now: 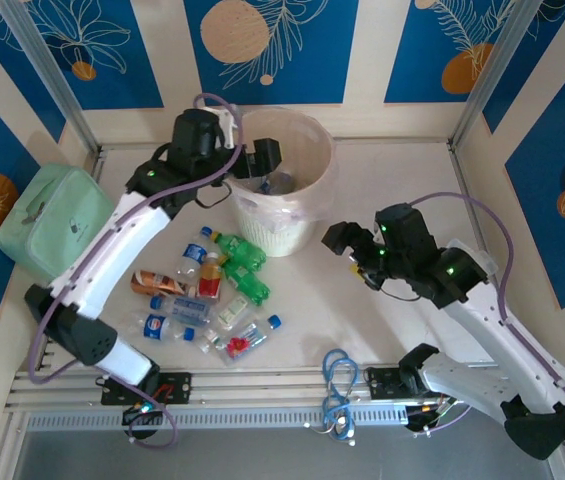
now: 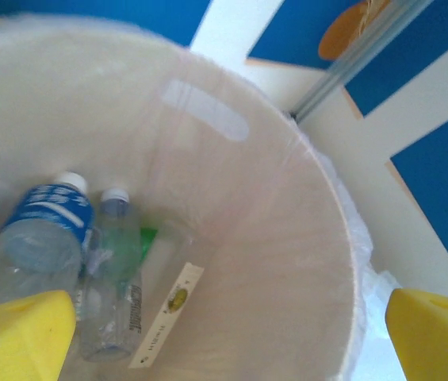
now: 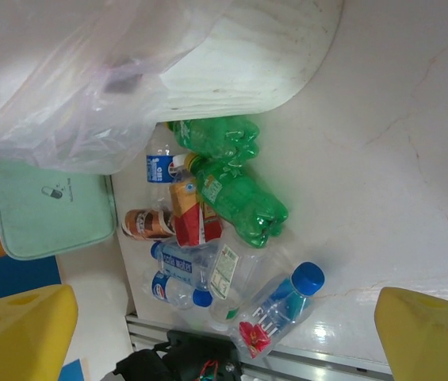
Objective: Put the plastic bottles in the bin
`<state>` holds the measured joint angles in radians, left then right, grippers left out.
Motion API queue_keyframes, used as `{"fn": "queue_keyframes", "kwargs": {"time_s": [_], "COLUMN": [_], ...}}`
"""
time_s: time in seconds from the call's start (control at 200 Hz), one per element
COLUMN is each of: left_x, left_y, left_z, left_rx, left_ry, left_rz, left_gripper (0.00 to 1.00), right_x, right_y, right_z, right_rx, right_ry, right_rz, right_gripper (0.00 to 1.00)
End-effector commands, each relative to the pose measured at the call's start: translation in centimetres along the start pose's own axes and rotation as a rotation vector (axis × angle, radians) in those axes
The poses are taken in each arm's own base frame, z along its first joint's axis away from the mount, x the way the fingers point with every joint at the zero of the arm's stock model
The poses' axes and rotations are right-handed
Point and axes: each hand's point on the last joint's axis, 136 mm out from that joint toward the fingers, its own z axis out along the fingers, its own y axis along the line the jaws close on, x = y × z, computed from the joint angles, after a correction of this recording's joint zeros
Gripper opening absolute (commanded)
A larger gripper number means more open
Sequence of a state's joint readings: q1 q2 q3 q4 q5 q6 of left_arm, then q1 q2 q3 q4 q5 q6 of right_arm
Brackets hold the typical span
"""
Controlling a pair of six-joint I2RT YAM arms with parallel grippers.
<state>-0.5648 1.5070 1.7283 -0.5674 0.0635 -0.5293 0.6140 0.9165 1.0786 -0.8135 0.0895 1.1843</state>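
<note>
Bare table (image 1: 392, 170) lies open right of the bin (image 1: 292, 228); plastic bottles (image 1: 209, 282) crowd its near-left foot.

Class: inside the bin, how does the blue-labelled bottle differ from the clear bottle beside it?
The blue-labelled bottle has a white cap; the clear bottle a greyish one. The blue-labelled bottle looks fatter than the clear bottle. Both lie side by side in the bin, caps pointing alike.

Between the jaws of the left gripper (image 2: 225, 337) the bin (image 2: 287, 262) is showing smooth, matt cream plastic, while between those of the right gripper (image 3: 224, 337) the clear liner (image 3: 73, 103) is looking crinkled and glossy, the bottles (image 3: 239, 198) are gleaming as shiny plastic, and the table (image 3: 398, 159) is lying smooth.
</note>
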Motion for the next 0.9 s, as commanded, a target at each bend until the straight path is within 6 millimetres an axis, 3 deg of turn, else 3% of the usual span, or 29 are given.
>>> {"fn": "queue_keyframes", "kwargs": {"time_s": [0.0, 0.105, 0.19, 0.355, 0.465, 0.57, 0.72, 0.805, 0.895], "left_x": [-3.5, -3.8, -2.6, 4.5, 9.8, 13.7, 18.2, 20.0, 20.6], "left_y": [1.2, 3.0, 6.3, 14.9, 18.8, 21.4, 24.3, 25.7, 27.0], "left_z": [-6.5, -10.8, -13.9, -17.4, -18.5, -18.3, -15.6, -14.0, -13.0], "left_rx": [-0.112, -0.189, -0.323, -0.591, -0.692, -0.764, -0.777, -0.765, -0.764], "left_ry": [-0.159, -0.223, -0.235, -0.119, -0.025, 0.05, 0.127, 0.159, 0.163], "left_rz": [0.003, -0.023, -0.081, -0.268, -0.41, -0.495, -0.615, -0.693, -0.736], "left_gripper": [1.0, 1.0, 1.0, 1.0, 1.0, 1.0, 0.97, 0.92, 0.9], "right_x": [-0.1, 0.3, 0.8, 1.7, 2.2, 2.7, 3.0, 3.1, 3.3], "right_y": [1.2, 2.0, 2.8, 4.0, 4.3, 4.2, 3.8, 3.6, 3.3], "right_z": [-0.5, -0.1, 0.4, 1.3, 1.8, 2.1, 2.2, 1.9, 1.7], "right_rx": [0.008, 0.012, 0.011, 0.018, 0.019, 0.019, 0.029, 0.032, 0.034], "right_ry": [-0.015, -0.003, 0.019, 0.053, 0.074, 0.093, 0.104, 0.103, 0.106], "right_rz": [-0.076, -0.131, -0.175, -0.244, -0.256, -0.258, -0.259, -0.262, -0.26], "right_gripper": [0.96, 0.96, 0.96, 0.96, 0.96, 0.96, 0.96, 0.96, 0.96]}}
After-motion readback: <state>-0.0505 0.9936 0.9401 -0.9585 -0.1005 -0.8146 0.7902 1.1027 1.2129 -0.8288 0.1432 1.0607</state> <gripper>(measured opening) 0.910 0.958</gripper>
